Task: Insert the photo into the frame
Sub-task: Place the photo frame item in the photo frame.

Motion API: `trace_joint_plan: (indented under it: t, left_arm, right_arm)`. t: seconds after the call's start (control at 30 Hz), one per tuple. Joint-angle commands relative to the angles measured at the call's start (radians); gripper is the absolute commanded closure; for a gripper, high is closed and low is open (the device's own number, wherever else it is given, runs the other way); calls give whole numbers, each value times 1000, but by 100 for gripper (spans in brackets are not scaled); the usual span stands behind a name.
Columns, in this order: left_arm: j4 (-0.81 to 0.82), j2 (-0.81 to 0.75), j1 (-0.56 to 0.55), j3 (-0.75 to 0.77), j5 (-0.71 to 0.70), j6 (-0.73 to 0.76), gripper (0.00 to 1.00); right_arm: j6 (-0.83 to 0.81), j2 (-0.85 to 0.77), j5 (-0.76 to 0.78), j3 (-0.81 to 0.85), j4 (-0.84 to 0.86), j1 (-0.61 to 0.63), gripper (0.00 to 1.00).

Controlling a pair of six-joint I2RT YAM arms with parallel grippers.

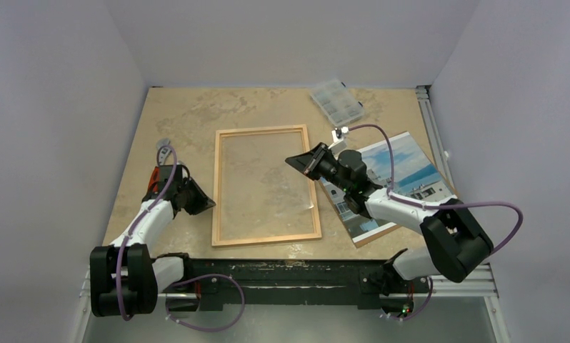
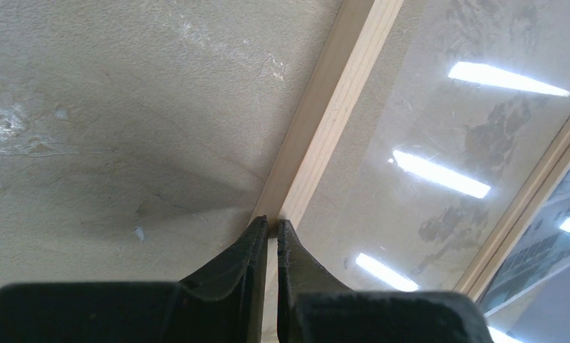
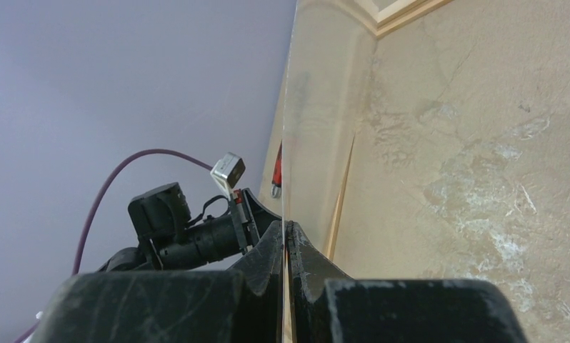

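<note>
Lying on the table [image 1: 182, 121]: the frame [image 1: 266, 239] of light wood lay flat at mid-table between my two arms, its long sides running away from my bases.
Clear pane [image 1: 268, 186]: its right side was raised well above the wooden rails, and the table's mottled top showed through it. In my right wrist view it appeared edge-on, as a thin line rising from my fingertips.
Right pincer [image 1: 305, 161]: it was held high above the frame, its tips inward of the right rail. Its fingers were pressed together on the edge of the clear pane, with the thin sheet caught between them.
Left pincer [image 1: 202, 203]: it was held low on the outer side of the frame's left rail, with its tips right at the wood. The fingers were drawn together with only a slim slit between them, and I saw nothing in that slit.
Photo [image 1: 418, 171]: it lay picture side up to the right of the frame, turned at an angle to it and partly covered by my right arm. It was outside the frame.
Backing board [image 1: 371, 239]: this brown board lay under the photo, with its edge showing along the photo's near side.
Compartment box [image 1: 336, 101]: this clear plastic box sat near the table's far edge, apart from the frame.
</note>
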Motion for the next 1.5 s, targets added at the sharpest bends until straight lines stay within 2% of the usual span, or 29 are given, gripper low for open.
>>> trace_joint_plan:
  t: [0.0, 0.8, 1.13, 1.47]
  left_arm:
    - [4, 16, -5, 7, -19, 31, 93]
    - [7, 24, -4, 8, -14, 32, 95]
    - [8, 29, -5, 11, -14, 33, 97]
    - [10, 37, -4, 14, -11, 32, 98]
  right_arm:
    - [33, 16, 2, 10, 103, 5, 100]
    - [90, 97, -10, -17, 190, 5, 100]
    - [-16, 63, -69, 11, 150, 5, 100]
    - [-50, 84, -149, 43, 209, 5, 100]
